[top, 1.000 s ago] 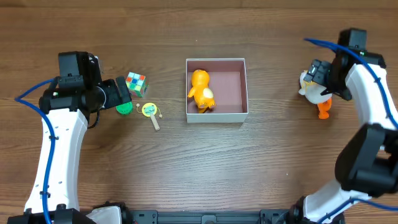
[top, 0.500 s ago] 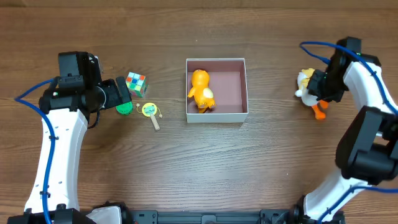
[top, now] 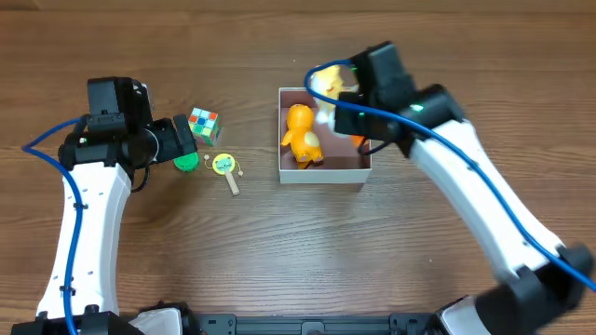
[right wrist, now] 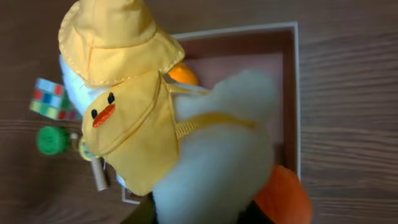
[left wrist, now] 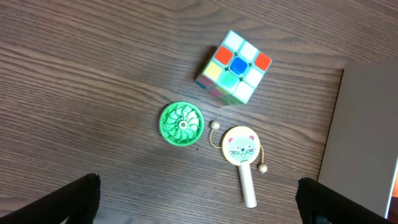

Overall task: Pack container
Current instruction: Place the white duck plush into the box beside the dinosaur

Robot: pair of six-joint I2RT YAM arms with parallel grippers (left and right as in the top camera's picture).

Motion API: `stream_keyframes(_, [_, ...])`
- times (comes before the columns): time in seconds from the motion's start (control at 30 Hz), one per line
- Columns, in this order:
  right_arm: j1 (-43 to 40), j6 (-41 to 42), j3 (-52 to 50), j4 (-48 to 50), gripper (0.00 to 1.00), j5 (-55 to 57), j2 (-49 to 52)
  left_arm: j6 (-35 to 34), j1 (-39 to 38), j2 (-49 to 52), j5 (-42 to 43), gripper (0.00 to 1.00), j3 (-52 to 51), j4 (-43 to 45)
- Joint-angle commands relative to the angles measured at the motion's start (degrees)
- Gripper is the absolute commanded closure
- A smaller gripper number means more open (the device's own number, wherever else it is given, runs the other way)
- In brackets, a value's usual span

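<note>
Overhead: placing step.
Right hand point(top: 361, 91) grasps plush duck point(right wrist: 186, 143) over container point(top: 326, 174); next should lower it right of orange toy point(top: 300, 130). Left hand point(top: 186, 141) released.

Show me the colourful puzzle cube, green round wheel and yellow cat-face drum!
colourful puzzle cube point(left wrist: 238, 65), left wrist view, blue centre
green round wheel point(left wrist: 181, 124), left wrist view, hub
yellow cat-face drum point(left wrist: 240, 147), left wrist view, face

**Where everything lies**

The container point(top: 365, 166) sits mid-tabletop point(top: 298, 251), a toy figure point(top: 301, 133) in its left half. My right hand point(top: 352, 95) holds the plush duck point(top: 328, 86) over its far edge. Left of it, the puzzle cube point(top: 203, 124) lies farthest back. Nearer me, the spinner disc point(top: 187, 162) lies just left of the cat-face rattle drum point(top: 224, 167).
</note>
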Motion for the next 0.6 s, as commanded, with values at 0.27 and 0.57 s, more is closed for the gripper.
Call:
stream_keyframes(0.27, [0.8, -0.7, 0.1, 5.7, 0.42, 11.1, 16.6, 1.6, 0.2, 0.4, -0.2, 0.0, 1.3, 0.1])
stream_keyframes(0.57, [-0.2, -3.1, 2.1, 0.6, 0.0, 12.5, -1.9, 1.6, 0.2, 0.4, -0.2, 0.0, 1.3, 0.1])
